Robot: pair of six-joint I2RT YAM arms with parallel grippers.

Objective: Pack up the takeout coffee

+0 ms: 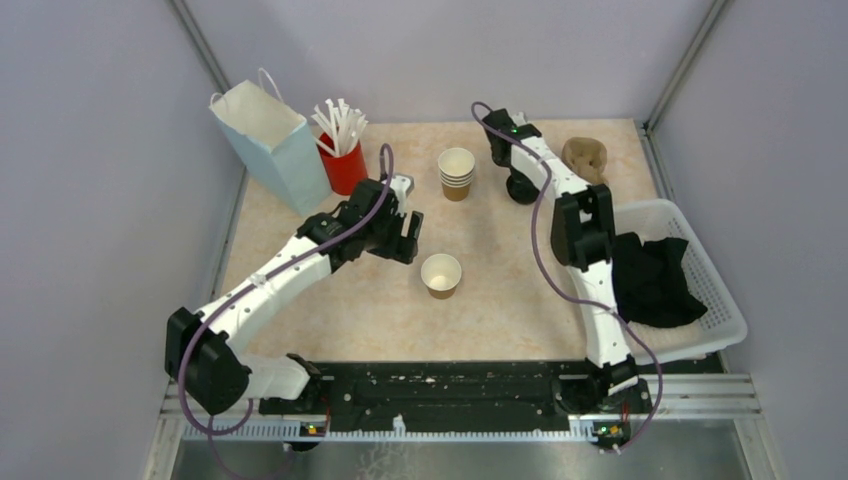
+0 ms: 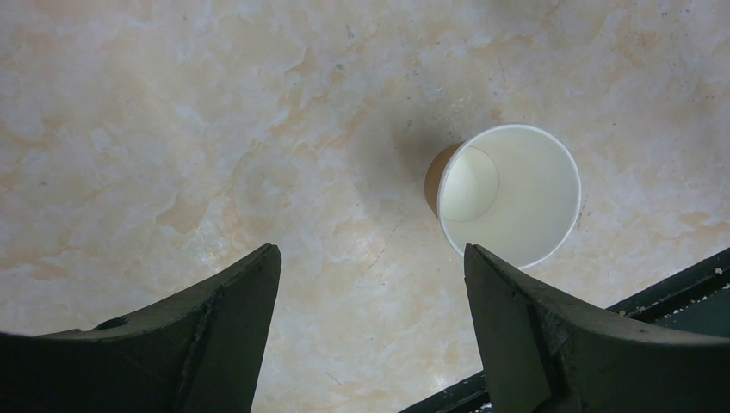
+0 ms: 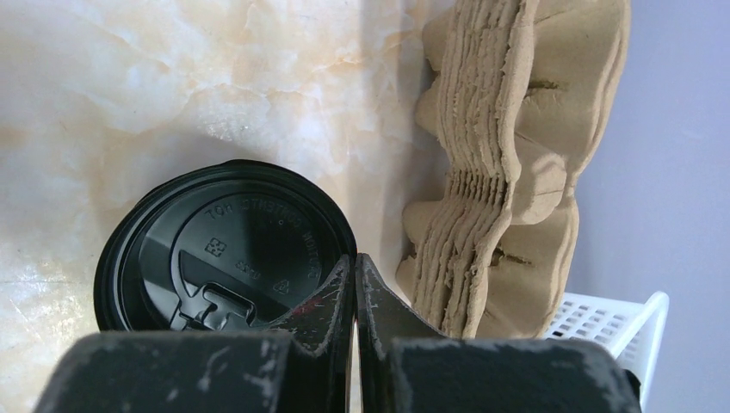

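Lidding pending: the small brown paper cup [image 1: 441,274] stands lidless mid-way across the table [image 1: 500,300] near the released left fingers [image 2: 215,335], while the clenched right fingers [image 3: 323,310] (must open first) hover over the round black plastic lid [image 3: 228,245].

Lid [image 3: 225,249]: black plastic, glossy, embossed lettering. Carrier stack [image 3: 508,163], right of lid — moulded pulp, matt, rough fibrous edges. Tabletop [image 3: 172,86], under lid: smooth, marbled beige. Basket [image 3: 603,327], lower right of lid — white perforated plastic.
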